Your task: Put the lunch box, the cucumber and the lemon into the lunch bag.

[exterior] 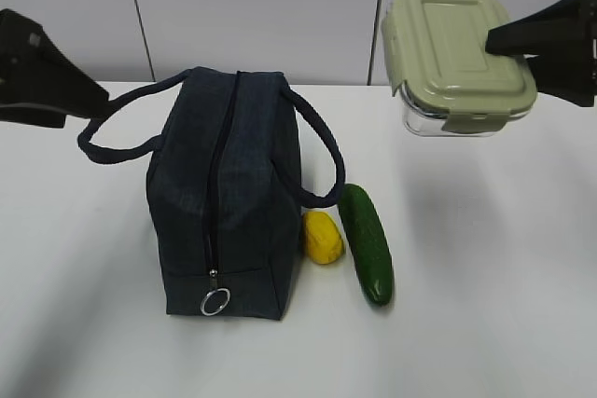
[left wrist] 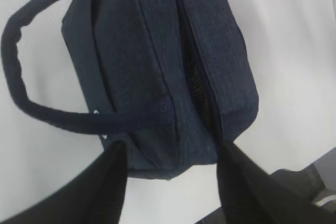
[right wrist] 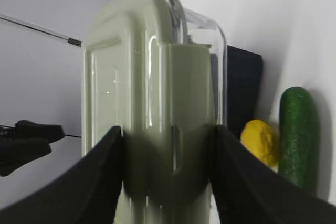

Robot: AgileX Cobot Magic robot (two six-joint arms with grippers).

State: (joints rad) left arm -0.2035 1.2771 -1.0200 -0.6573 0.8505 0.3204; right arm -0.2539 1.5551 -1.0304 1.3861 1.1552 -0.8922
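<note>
The navy lunch bag (exterior: 229,193) stands on the white table, its zipper line along the top and the ring pull (exterior: 215,301) at the front end. Right of the bag lie the lemon (exterior: 323,237) and the cucumber (exterior: 366,242), side by side. My right gripper (exterior: 496,44) is shut on the sage-lidded lunch box (exterior: 457,53) and holds it in the air at the upper right. In the right wrist view the lunch box (right wrist: 152,77) fills the jaws. My left gripper (left wrist: 172,148) is open just off the bag's (left wrist: 157,56) end, with nothing between its fingers.
The bag's left loop handle (exterior: 112,151) droops outward toward my left arm (exterior: 47,81). The other handle (exterior: 326,156) arches over the lemon. A pale panelled wall (exterior: 261,6) closes the back of the table (exterior: 485,305).
</note>
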